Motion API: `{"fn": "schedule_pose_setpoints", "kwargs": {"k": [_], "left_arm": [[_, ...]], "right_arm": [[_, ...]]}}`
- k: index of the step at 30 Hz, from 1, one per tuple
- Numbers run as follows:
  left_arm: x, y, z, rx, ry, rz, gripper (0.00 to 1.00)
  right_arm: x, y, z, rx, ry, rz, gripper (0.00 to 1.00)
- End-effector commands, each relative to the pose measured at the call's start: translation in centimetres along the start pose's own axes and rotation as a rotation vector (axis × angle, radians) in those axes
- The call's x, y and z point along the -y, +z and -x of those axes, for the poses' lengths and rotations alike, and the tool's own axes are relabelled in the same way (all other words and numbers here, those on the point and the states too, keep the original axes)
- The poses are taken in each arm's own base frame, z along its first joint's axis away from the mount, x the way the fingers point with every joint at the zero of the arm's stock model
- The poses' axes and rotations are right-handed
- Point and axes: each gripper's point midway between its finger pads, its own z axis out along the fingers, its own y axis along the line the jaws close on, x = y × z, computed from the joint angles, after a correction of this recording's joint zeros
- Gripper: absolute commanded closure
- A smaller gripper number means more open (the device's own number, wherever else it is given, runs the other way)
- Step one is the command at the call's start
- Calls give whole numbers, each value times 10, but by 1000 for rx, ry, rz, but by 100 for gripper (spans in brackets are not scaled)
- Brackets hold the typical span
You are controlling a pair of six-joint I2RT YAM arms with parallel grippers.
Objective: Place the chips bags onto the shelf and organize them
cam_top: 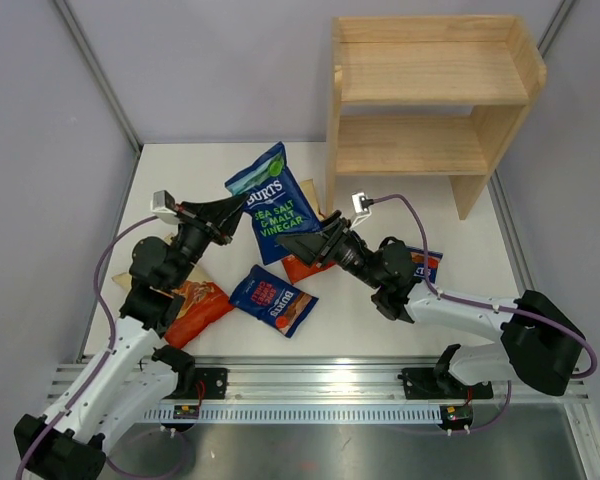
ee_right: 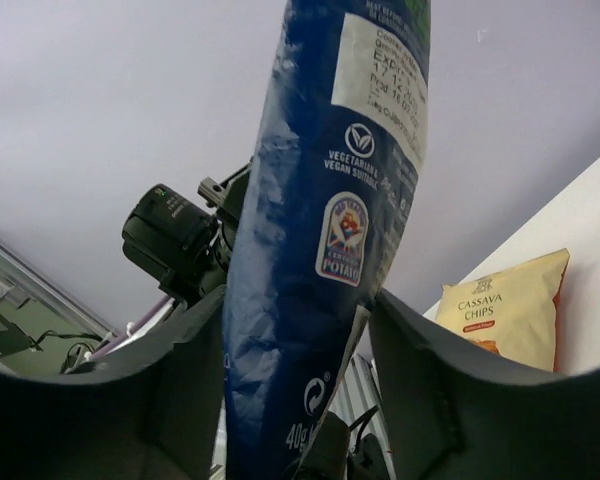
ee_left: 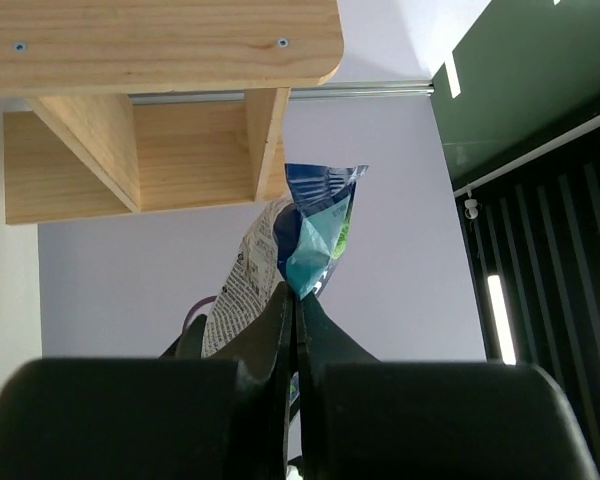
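Observation:
A dark blue Burts chips bag [cam_top: 275, 205] hangs in the air above the table's middle. My left gripper [cam_top: 240, 210] is shut on its left edge; the left wrist view shows the fingers [ee_left: 297, 295] pinching the crumpled bag [ee_left: 315, 230] under the wooden shelf [ee_left: 160, 40]. My right gripper [cam_top: 288, 240] sits at the bag's lower right. In the right wrist view the bag [ee_right: 330, 250] fills the gap of that gripper [ee_right: 298, 297], touching both fingers. The shelf [cam_top: 430, 90] stands at the back right, both tiers bare.
Another blue Burts bag [cam_top: 273, 298] lies flat near the front. A red-orange bag [cam_top: 192, 305] lies by the left arm, another [cam_top: 302, 267] under my right gripper. A blue bag [cam_top: 427, 263] shows beneath the right arm. A cream cassava chips bag [ee_right: 505, 305] lies on the table.

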Motion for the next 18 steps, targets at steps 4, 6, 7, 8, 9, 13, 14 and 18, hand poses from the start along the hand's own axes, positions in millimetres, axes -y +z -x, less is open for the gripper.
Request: {"fn": "schedule_pose_setpoints", "kwargs": {"k": [4, 6, 7, 8, 9, 13, 14, 18], "left_arm": [[8, -6, 4, 47, -29, -36, 100], [9, -9, 5, 55, -16, -36, 100], [7, -9, 6, 62, -12, -26, 100], [8, -11, 7, 67, -4, -26, 100], [11, -12, 7, 71, 17, -34, 100], [19, -16, 9, 91, 113, -25, 63], [21, -17, 15, 130, 139, -19, 52], [27, -34, 35, 246, 315, 48, 15]], "right_arm": [[-26, 8, 38, 139, -76, 36, 51], [-23, 6, 40, 143, -86, 13, 63], [-23, 4, 41, 141, -91, -2, 65], [-22, 4, 42, 143, -105, -10, 67], [-23, 2, 43, 141, -109, -13, 74], [-24, -3, 47, 112, -148, -61, 82], [-23, -4, 48, 106, -166, -77, 83], [-26, -10, 66, 89, -193, -133, 83]]}}
